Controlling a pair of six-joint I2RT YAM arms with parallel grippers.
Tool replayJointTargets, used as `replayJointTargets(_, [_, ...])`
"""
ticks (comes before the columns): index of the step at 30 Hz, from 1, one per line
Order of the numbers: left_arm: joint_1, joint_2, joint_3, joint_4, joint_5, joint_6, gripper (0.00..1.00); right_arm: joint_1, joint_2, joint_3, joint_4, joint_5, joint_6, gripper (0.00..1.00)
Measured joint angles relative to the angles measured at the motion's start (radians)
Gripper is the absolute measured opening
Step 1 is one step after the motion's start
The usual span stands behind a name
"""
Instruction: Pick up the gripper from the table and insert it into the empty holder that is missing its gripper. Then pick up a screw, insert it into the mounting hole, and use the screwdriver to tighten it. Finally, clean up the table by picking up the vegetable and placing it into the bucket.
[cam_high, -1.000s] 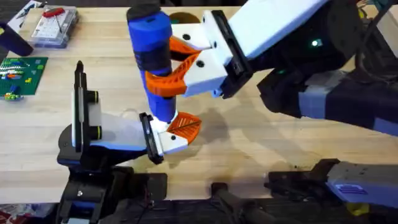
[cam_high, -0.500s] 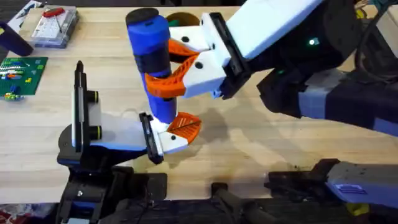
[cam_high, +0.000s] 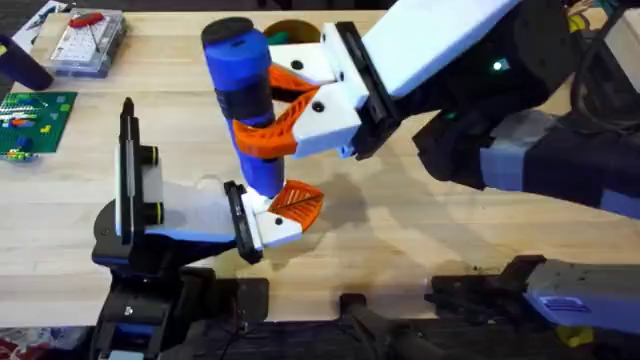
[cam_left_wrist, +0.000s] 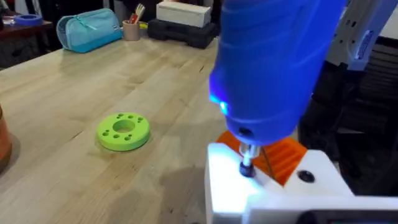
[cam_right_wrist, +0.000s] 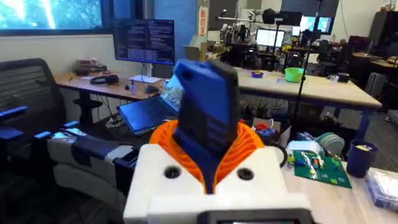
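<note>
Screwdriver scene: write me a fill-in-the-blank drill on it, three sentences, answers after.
1. The right gripper is shut on the blue ____.
2. Its thin metal tip points down at the left gripper, whose ribbed pads are ____.
3. On the table lies a round ____ disc with a hole.

Missing words: screwdriver; orange; green

Glossy blue plastic screwdriver (cam_high: 243, 100)

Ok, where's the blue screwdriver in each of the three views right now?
Overhead: the screwdriver stands upright left of centre, clamped by the right gripper.
Left wrist: its blue body fills the upper right, metal tip down over the white part.
Right wrist: its top rises at centre between the orange pads.
Landmark shared by overhead and right wrist: those orange pads.
</note>
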Motion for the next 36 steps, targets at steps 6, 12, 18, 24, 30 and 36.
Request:
replayJointTargets(6, [0.0, 0.0, 0.0, 0.0, 0.0, 0.0, 0.011, 0.0, 0.0, 0.0, 0.0, -0.005, -0.002, 0.026])
replayJointTargets(12, [0.0, 0.0, 0.0, 0.0, 0.0, 0.0, 0.011, 0.0, 0.0, 0.0, 0.0, -0.018, -0.004, 0.026])
replayJointTargets(18, [0.0, 0.0, 0.0, 0.0, 0.001, 0.0, 0.011, 0.0, 0.0, 0.0, 0.001, -0.027, -0.005, 0.026])
replayJointTargets(24, [0.0, 0.0, 0.0, 0.0, 0.0, 0.0, 0.011, 0.0, 0.0, 0.0, 0.002, -0.031, -0.005, 0.026])
replayJointTargets(30, [0.0, 0.0, 0.0, 0.0, 0.0, 0.0, 0.011, 0.0, 0.0, 0.0, 0.003, -0.034, -0.005, 0.026])
replayJointTargets(36, [0.0, 0.0, 0.0, 0.0, 0.001, 0.0, 0.011, 0.0, 0.0, 0.0, -0.005, -0.033, -0.008, 0.026])
